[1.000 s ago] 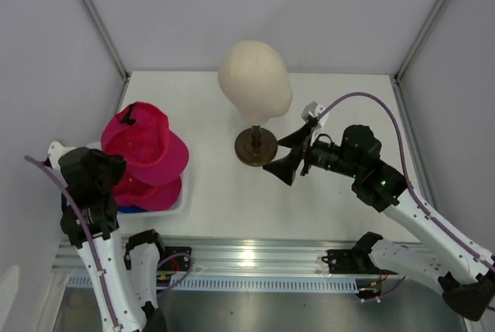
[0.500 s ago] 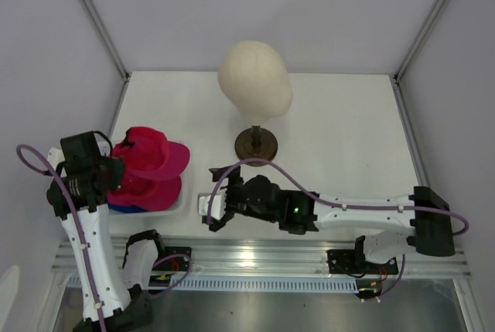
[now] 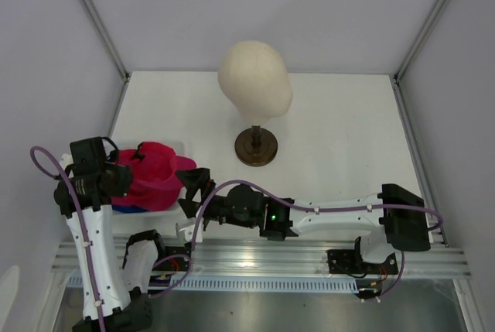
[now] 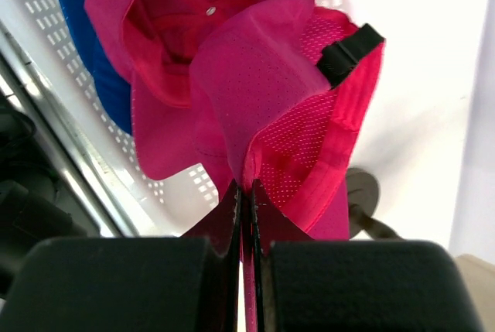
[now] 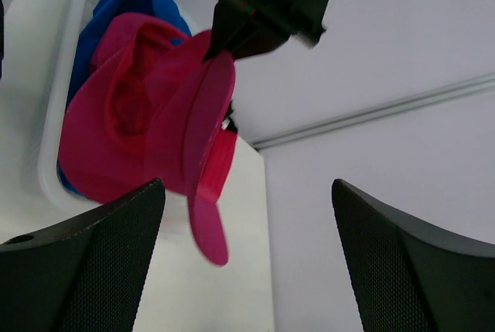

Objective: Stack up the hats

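Observation:
My left gripper is shut on the fabric of a magenta-pink hat and holds it over the white mesh basket. In the left wrist view the fingertips pinch the hat's crown. Below it in the basket lie another pink hat and a blue hat. My right gripper stands open just right of the held hat. In the right wrist view the held hat's brim hangs ahead of my right gripper, nearer the left finger, which it does not touch.
The cream mannequin head stands on its brown stand at the table's middle. The right arm lies stretched along the near edge. White walls close in the left, right and back sides.
The right arm has swung from beside the mannequin stand across to the basket at the near left, still open. The left gripper has carried the pink hat lower and nearer, still shut on it.

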`<state>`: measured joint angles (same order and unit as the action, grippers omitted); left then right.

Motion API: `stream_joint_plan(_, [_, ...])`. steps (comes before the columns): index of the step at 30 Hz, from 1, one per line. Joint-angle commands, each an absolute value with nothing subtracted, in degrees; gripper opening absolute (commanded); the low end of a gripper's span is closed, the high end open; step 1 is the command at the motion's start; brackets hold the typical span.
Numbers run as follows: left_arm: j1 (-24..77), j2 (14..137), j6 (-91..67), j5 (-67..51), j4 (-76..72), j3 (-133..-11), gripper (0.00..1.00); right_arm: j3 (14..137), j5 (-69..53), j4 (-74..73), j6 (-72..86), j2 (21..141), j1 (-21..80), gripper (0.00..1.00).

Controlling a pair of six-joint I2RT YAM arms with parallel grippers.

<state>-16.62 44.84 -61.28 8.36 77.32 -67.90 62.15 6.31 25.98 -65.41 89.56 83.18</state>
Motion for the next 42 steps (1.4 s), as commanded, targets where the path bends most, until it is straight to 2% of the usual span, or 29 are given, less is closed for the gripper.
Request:
stream_joint_plan(1, [-16.0,44.2,-59.1,5.4,76.3,-66.0,0.01,66.1,0.7,28.7,-67.3,91.2,83.6,0.91])
stream_joint_plan(7, [-15.6,42.7,-56.3,4.8,75.6,-66.4,0.01,68.3,-1.3,25.6,-67.3,94.5,83.8,0.81])
stream_joint_plan(14, [-15.6,41.7,-55.1,4.5,75.5,-67.4,0.01,69.9,-0.2,22.5,-65.7,97.0,84.6,0.79])
stream_joint_plan(17, [-15.6,40.6,-55.7,3.9,75.4,-66.5,0.01,71.3,1.8,23.2,-64.8,99.7,83.9,0.72])
stream_joint_plan(20, [-15.6,39.3,-55.8,4.5,75.3,-65.5,0.01,74.1,4.9,24.5,-65.0,102.7,83.1,0.63])
stream_joint_plan(23, [-15.6,38.6,-55.7,4.5,75.6,-65.1,0.01,77.8,8.4,25.8,-64.3,106.9,82.2,0.47])
stream_joint_plan(24, [-15.6,38.6,-55.6,4.7,75.6,-65.1,0.01,78.7,9.1,25.4,-63.6,108.3,81.8,0.39])
stream_joint_plan(26, [-15.6,38.4,-55.4,5.4,75.7,-65.0,0.01,81.0,10.0,24.4,-62.8,109.2,80.9,0.31])
stream_joint_plan(28, [-15.6,38.5,-54.9,6.0,75.6,-65.5,0.01,81.2,10.9,24.7,-62.9,109.8,80.3,0.03])
stream_joint_plan(32, [-15.6,38.8,-53.5,6.5,74.9,-66.3,0.01,81.9,11.2,23.0,-61.8,109.0,79.5,0.00])
stream_joint_plan(33, [-15.6,39.2,-53.0,6.2,74.4,-66.6,0.06,82.3,11.2,22.1,-60.2,108.8,79.2,0.00])
stream_joint_plan(34, [-15.6,39.4,-52.2,6.0,74.3,-67.8,0.26,82.4,11.2,21.6,-59.3,108.2,79.1,0.00])
stream_joint_plan(36, [-15.7,39.9,-51.0,6.3,73.7,-68.8,0.50,82.4,9.8,20.7,-57.6,107.4,78.8,0.00])
stream_joint_plan(37, [-15.6,40.0,-49.3,6.6,72.7,-70.6,0.69,82.1,9.4,20.5,-55.8,106.9,78.7,0.00])
stream_joint_plan(39, [-15.6,40.7,-47.5,9.2,71.7,-72.2,0.81,81.7,7.4,18.6,-53.8,104.8,78.2,0.00])
stream_joint_plan(40, [-15.6,41.0,-45.5,10.3,70.5,-74.4,0.99,81.6,6.5,17.2,-51.3,103.8,78.0,0.00])
stream_joint_plan(42, [-15.6,41.8,-41.2,11.1,67.3,-77.9,1.00,81.1,2.1,12.4,-47.8,99.9,77.1,0.00])
